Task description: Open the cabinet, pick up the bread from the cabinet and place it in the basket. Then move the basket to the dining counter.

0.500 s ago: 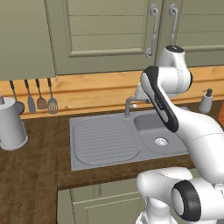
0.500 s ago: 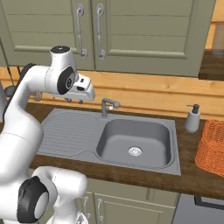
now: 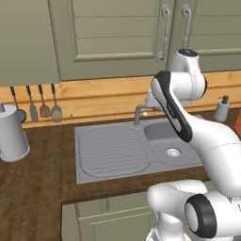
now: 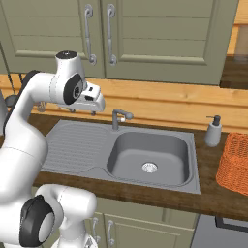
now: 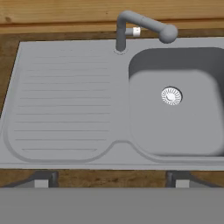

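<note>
Two cabinet (image 4: 160,38) doors shut above the sink (image 4: 126,150), so I can't confirm the bread inside. I judge nothing's started: arm parked high over the drainboard, camera looking straight down. Basket (image 4: 235,162) sits on the worktop right of the sink; contents hidden. Gripper (image 5: 111,179) jaws spread wide, holding nothing.

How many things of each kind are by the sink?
Hanging utensils: 4
Soap bottle: 1
Tap: 1
Orange basket: 1
Grey paper towel holder: 1
Total: 8
</note>
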Available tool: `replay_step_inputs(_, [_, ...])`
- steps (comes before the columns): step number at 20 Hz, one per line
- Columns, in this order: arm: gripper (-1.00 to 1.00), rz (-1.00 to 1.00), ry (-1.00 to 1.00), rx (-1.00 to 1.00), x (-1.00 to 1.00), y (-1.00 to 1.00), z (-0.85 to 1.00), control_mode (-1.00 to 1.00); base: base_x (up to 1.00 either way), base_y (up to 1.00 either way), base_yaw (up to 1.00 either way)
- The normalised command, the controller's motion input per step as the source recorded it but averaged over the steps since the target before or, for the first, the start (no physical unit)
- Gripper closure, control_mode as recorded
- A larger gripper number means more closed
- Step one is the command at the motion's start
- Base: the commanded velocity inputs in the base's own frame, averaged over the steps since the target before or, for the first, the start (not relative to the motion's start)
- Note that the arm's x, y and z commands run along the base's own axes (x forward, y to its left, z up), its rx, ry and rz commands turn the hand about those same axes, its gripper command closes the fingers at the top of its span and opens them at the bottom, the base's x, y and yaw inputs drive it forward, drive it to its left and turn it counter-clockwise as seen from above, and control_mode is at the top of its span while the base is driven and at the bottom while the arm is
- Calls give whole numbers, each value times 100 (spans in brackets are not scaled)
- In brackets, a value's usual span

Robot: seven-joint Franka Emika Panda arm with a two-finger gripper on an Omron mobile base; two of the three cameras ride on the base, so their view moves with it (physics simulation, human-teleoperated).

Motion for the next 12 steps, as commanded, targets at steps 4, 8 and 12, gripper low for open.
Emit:
replay_step_inputs(4, [-100,0,0,0,0,0,0,-100,0,0,0])
replay_step_inputs(8, [-100,0,0,0,0,0,0,-100,0,0,0])
replay_step_inputs(12, [-100,0,0,0,0,0,0,-100,0,0,0])
